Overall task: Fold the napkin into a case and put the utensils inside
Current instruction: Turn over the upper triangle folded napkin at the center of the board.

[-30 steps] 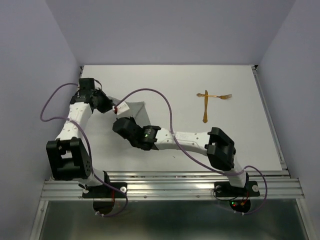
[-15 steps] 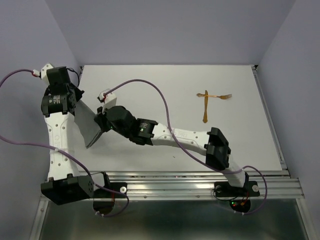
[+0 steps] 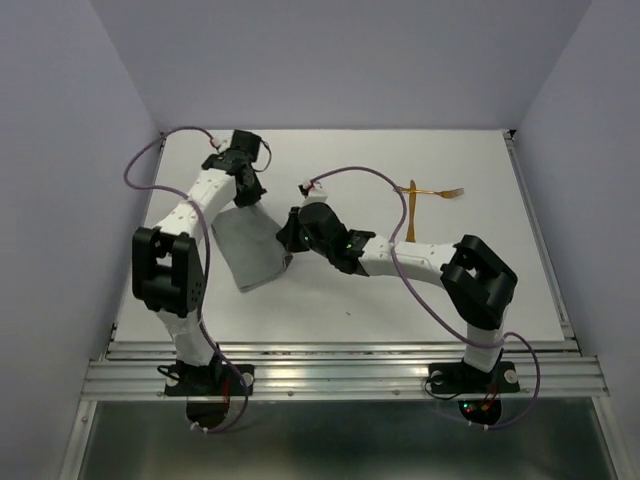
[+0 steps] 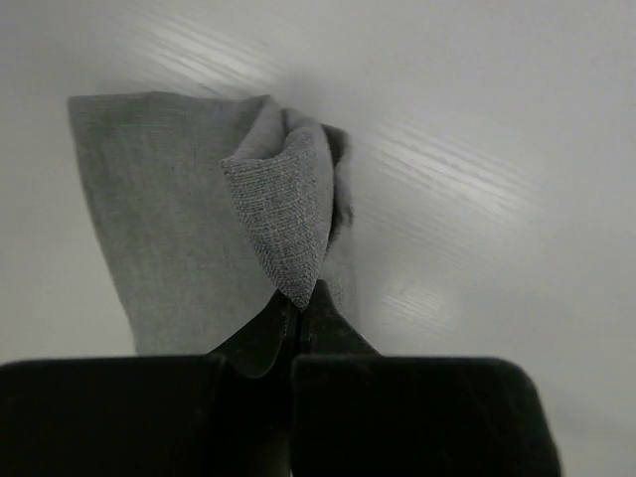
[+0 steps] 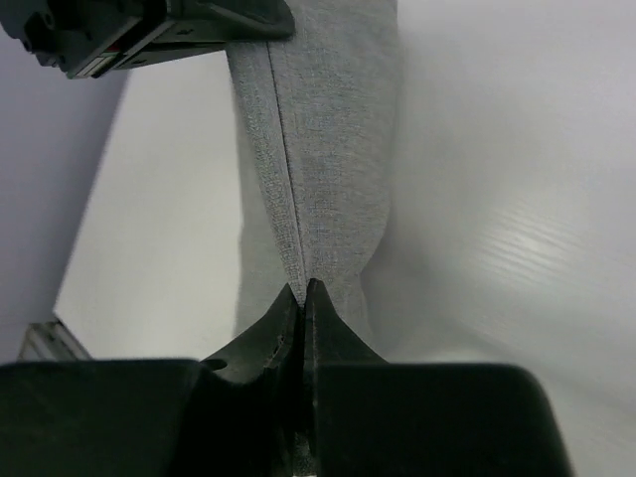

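The folding step is in hand: the napkin is not yet a case. The left jaws are clenched on a bunched corner of it, and the right jaws are clenched on a doubled edge. The cloth runs from one pair to the other, and the rest trails onto the bench beneath them. Next, I judge, both pairs must carry their hold across together and lay it down flat, keeping the fold line straight. There is one napkin. Two utensils lie crossed and untouched, well apart to the right of the right jaws.
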